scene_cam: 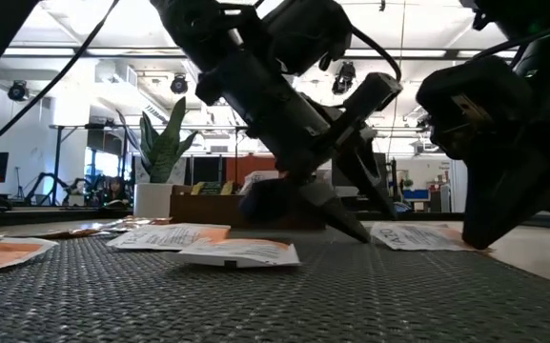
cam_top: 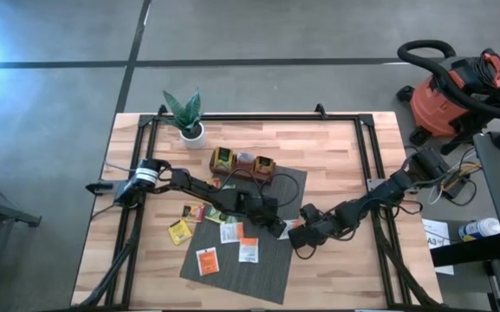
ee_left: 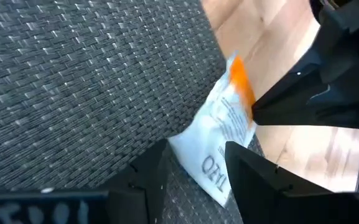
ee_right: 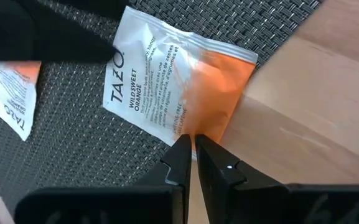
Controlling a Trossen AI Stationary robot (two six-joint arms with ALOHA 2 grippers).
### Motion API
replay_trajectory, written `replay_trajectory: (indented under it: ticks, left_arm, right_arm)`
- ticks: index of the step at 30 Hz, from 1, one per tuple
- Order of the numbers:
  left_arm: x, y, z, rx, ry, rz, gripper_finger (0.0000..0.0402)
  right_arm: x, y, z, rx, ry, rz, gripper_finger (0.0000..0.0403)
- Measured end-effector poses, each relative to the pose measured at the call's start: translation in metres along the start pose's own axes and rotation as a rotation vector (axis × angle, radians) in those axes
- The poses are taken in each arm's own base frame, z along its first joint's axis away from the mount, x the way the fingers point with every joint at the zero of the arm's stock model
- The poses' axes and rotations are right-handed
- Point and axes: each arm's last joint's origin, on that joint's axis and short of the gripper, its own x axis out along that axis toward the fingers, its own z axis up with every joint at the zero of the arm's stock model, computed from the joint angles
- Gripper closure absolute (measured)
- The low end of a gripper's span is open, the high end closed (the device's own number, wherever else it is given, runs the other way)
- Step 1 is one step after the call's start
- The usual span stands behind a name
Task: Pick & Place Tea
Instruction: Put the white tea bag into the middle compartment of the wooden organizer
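Observation:
A white tea sachet with an orange end (ee_right: 167,81) lies at the right edge of the grey mat (cam_top: 267,277). My left gripper (ee_left: 195,152) reaches in from the table's left, open, with one finger on either side of the sachet's white end (ee_left: 213,165). My right gripper (ee_right: 193,142) comes from the table's right, shut, its tips at the sachet's orange end. In the low view the left gripper's fingers (scene_cam: 356,229) slant down to the mat beside the sachet (scene_cam: 417,236), and the right gripper (scene_cam: 479,238) stands over it. My left gripper stands astride the sachet's white end; whether its fingers touch the sachet I cannot tell. My right gripper meets the outer edge of the sachet's orange end (ee_right: 207,127) with its shut fingertips, slanting down from the table's right. The sachet rests on the mat at the mat's right edge.
Several more sachets lie on the mat (cam_top: 248,250) and on the wood left of it (cam_top: 180,231). A brown wooden tray (cam_top: 243,165) with sachets stands behind the mat, and a potted plant (cam_top: 187,117) stands at the far edge. Bare wood (ee_right: 328,93) lies right of the mat.

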Motion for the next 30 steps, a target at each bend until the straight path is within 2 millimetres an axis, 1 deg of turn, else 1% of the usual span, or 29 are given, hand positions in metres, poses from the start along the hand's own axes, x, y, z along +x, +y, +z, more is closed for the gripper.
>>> replay_trajectory:
  ticks: [3,7,12,16,21,25,28,30]
  left_arm:
    - [0.005,-0.001,0.000,-0.001,0.009,-0.054,0.0246]
    - [0.010,0.001,-0.003,-0.005,0.023,-0.063,0.0246]
    - [0.009,-0.001,-0.002,0.003,0.027,-0.074,0.0250]
    - [0.006,-0.004,-0.002,0.019,0.054,-0.088,0.0264]
    - [0.002,-0.012,0.000,0.047,0.095,-0.140,0.0295]
    - [0.001,-0.012,0.001,0.077,0.108,-0.122,0.0330]
    - [-0.002,-0.012,0.001,0.106,0.123,-0.092,0.0365]
    - [-0.007,-0.013,0.001,0.134,0.135,-0.069,0.0388]
  right_arm:
    - [0.001,0.001,0.003,-0.004,-0.006,0.010,0.0374]
    - [0.001,0.003,0.006,0.000,-0.015,0.025,0.0374]
    - [0.002,0.003,0.006,0.001,-0.018,0.026,0.0374]
    - [0.002,0.003,0.006,0.000,-0.017,0.026,0.0374]
    - [0.002,0.003,0.006,-0.003,-0.019,0.027,0.0374]
    - [0.002,0.003,0.006,-0.020,-0.021,0.028,0.0374]
    - [-0.003,0.005,0.008,-0.045,-0.067,0.045,0.0374]
    - [-0.011,0.010,0.009,-0.067,-0.119,0.078,0.0374]
